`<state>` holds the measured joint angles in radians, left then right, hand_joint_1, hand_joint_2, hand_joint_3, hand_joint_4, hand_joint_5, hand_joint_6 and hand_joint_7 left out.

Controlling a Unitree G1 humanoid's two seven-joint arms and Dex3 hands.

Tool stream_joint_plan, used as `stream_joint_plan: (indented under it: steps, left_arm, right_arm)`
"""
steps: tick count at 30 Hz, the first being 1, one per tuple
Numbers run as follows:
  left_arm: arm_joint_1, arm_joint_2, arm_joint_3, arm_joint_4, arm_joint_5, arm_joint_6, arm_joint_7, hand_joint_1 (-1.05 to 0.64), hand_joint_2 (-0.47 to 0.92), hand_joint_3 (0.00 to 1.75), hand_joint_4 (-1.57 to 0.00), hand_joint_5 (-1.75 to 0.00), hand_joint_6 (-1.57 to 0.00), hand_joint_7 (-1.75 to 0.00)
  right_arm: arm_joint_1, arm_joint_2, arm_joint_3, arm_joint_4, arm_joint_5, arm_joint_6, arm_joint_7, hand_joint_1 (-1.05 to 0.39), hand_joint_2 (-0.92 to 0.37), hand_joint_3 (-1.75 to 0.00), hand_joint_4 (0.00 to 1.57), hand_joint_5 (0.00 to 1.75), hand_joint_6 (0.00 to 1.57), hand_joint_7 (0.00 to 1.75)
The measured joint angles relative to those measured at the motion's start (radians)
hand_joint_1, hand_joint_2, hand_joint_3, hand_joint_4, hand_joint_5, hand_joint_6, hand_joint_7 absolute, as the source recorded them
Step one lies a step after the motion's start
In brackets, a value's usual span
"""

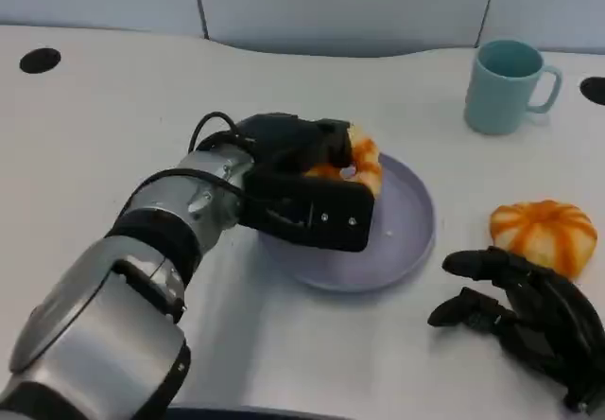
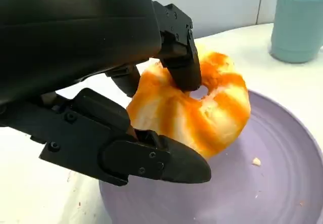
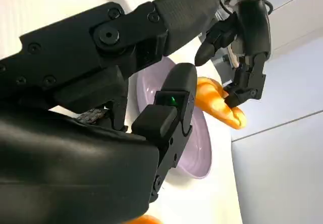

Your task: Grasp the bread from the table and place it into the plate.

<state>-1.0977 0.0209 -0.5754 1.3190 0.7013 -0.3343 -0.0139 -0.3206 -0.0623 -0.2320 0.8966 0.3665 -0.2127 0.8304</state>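
Head view: left hand (image 1: 312, 188) reaches over the lavender plate (image 1: 411, 240) and grips the bread (image 1: 364, 160), which is above the plate's far part. Whether the bread touches the plate cannot be told from here.

Left wrist view gives the close detail: fingers (image 2: 184, 67) closed around the bread (image 2: 212, 110), one pressing into its top, another lying below it; the loaf sits low over the plate (image 2: 282, 183), contact still unclear. A few crumbs lie on the plate.

Right wrist view shows the plate (image 3: 194, 148) at a slant with the bread (image 3: 217, 103) in the left hand's fingertips (image 3: 242, 90).

Bread: rounded, ring-like with a dimple in the top, pale dough streaked orange, soft and matte. Plate: smooth, round, shallow raised rim.

Right hand (image 1: 525, 311) hovers above the white surface (image 1: 113, 117), fingers loosely curled and apart, holding nothing, just beside a second orange-striped bun (image 1: 544, 234). A teal mug (image 1: 506, 84) stands upright behind.
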Motion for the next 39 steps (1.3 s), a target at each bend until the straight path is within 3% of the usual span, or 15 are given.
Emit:
stream_joint_plan:
  steps: [7, 12, 16, 19, 22, 24, 27, 30, 35, 36, 39]
  left_arm:
    - [0.0, 0.01, -0.001, -0.005, 0.0, 0.003, -0.035, -0.83, 0.92, 0.22, -0.08, -1.01, -0.08, -0.75]
    - [0.0, 0.011, -0.002, -0.005, 0.0, 0.008, -0.053, -0.83, 0.92, 0.19, -0.01, -1.28, -0.17, -0.69]
    - [0.0, 0.011, -0.001, -0.005, 0.0, 0.019, -0.061, -0.83, 0.92, 0.16, 0.0, -1.03, -0.22, -0.68]
    - [0.0, 0.01, -0.001, -0.005, 0.0, 0.02, -0.061, -0.82, 0.92, 0.14, 0.0, -0.84, -0.34, -0.7]
    - [0.0, 0.01, -0.003, -0.005, 0.002, 0.017, -0.061, -0.83, 0.92, 0.16, 0.0, -0.7, -0.43, -0.83]
    - [0.0, 0.011, -0.005, -0.005, 0.003, 0.008, -0.058, -0.83, 0.92, 0.18, 0.0, -0.79, -0.37, -1.06]
    - [0.0, 0.012, -0.005, -0.006, 0.003, -0.01, -0.048, -0.83, 0.92, 0.19, 0.0, -0.91, -0.26, -1.25]
    - [0.0, 0.012, -0.001, -0.007, 0.001, -0.02, -0.048, -0.85, 0.92, 0.21, 0.0, -0.95, -0.2, -1.33]
    - [0.0, 0.015, -0.001, -0.008, 0.0, -0.032, -0.048, -0.84, 0.92, 0.24, 0.0, -0.96, -0.16, -1.24]
    - [0.0, 0.015, -0.001, -0.008, 0.001, -0.033, -0.048, -0.84, 0.92, 0.26, 0.0, -0.95, -0.1, -1.12]
    - [0.0, 0.016, -0.001, -0.008, 0.001, -0.035, -0.048, -0.84, 0.92, 0.26, 0.0, -0.93, -0.05, -1.0]
  right_arm:
    - [-0.003, 0.0, 0.0, 0.007, 0.0, -0.005, 0.001, -0.43, -0.92, -0.02, 0.7, 1.04, 0.83, 0.53]
    - [-0.005, 0.0, 0.0, 0.006, 0.0, -0.001, -0.002, -0.46, -0.92, -0.02, 0.71, 1.05, 0.84, 0.53]
    - [-0.004, 0.0, 0.001, 0.003, 0.0, -0.001, 0.001, -0.45, -0.92, -0.03, 0.71, 1.06, 0.83, 0.53]
    - [-0.004, 0.0, 0.001, 0.002, -0.001, -0.001, 0.001, -0.45, -0.92, -0.02, 0.71, 1.06, 0.83, 0.53]
    - [-0.002, 0.0, 0.003, -0.001, -0.003, 0.0, -0.004, -0.43, -0.92, -0.03, 0.7, 1.06, 0.83, 0.53]
    - [-0.002, 0.0, 0.002, -0.001, -0.002, 0.0, -0.004, -0.43, -0.92, -0.02, 0.7, 1.06, 0.83, 0.54]
    - [-0.002, 0.0, 0.002, 0.0, -0.002, 0.0, -0.004, -0.43, -0.92, -0.02, 0.71, 1.07, 0.83, 0.54]
    - [-0.002, 0.0, 0.002, -0.003, -0.002, 0.005, -0.004, -0.44, -0.92, -0.02, 0.71, 1.06, 0.84, 0.54]
    - [-0.002, 0.0, 0.002, -0.004, -0.003, 0.003, -0.005, -0.44, -0.92, -0.03, 0.71, 1.06, 0.83, 0.53]
    - [-0.002, 0.0, 0.003, -0.004, -0.004, 0.002, -0.005, -0.43, -0.92, -0.03, 0.71, 1.06, 0.83, 0.53]
    - [-0.001, 0.0, 0.003, -0.004, -0.005, 0.0, -0.008, -0.42, -0.92, -0.03, 0.71, 1.06, 0.84, 0.53]
